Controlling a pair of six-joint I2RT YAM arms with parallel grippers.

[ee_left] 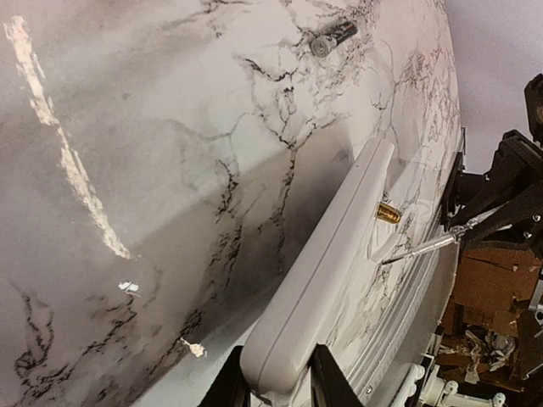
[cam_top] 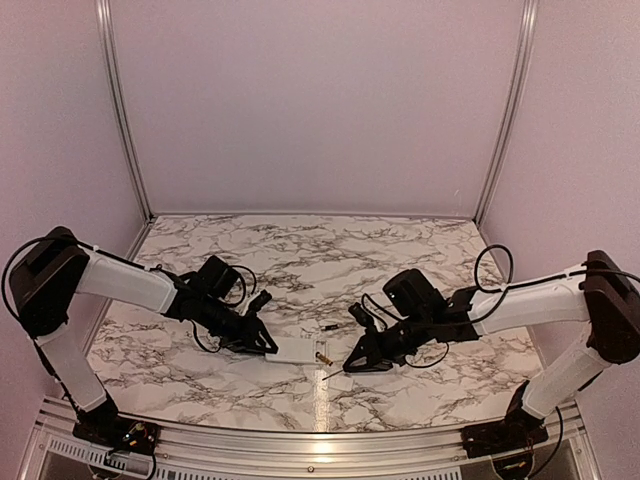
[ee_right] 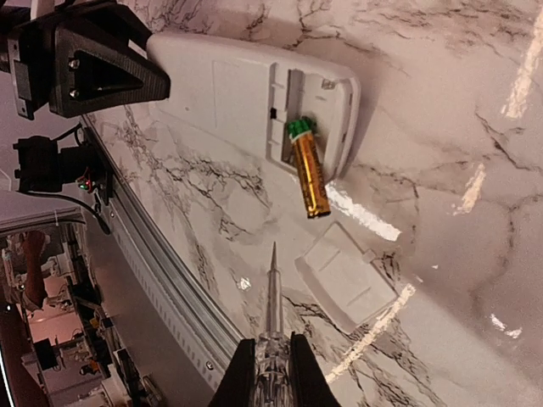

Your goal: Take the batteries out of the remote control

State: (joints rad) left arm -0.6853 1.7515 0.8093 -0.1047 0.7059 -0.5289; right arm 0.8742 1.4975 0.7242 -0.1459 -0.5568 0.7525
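Remote (ee_left: 327, 271) end pinched in my left fingers (ee_left: 231, 383); my right fingers (ee_right: 238, 377) closed on pointed tool (ee_right: 272, 280), tip just short of battery (ee_right: 307, 165) half out of remote.

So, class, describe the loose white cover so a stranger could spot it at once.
Near the marble table's front edge lies the white remote control, a gold battery poking from its end. Just past that battery lies the cover: white like the remote, but much smaller and flat.

A marble-patterned table (ee_right: 467, 102) carries the white remote control (ee_right: 229, 93). A gold battery (ee_right: 307, 174) lies half out of the remote's recess, a loose cover (ee_right: 346, 284) just beside the remote and a dark battery (ee_left: 333, 38) near it.
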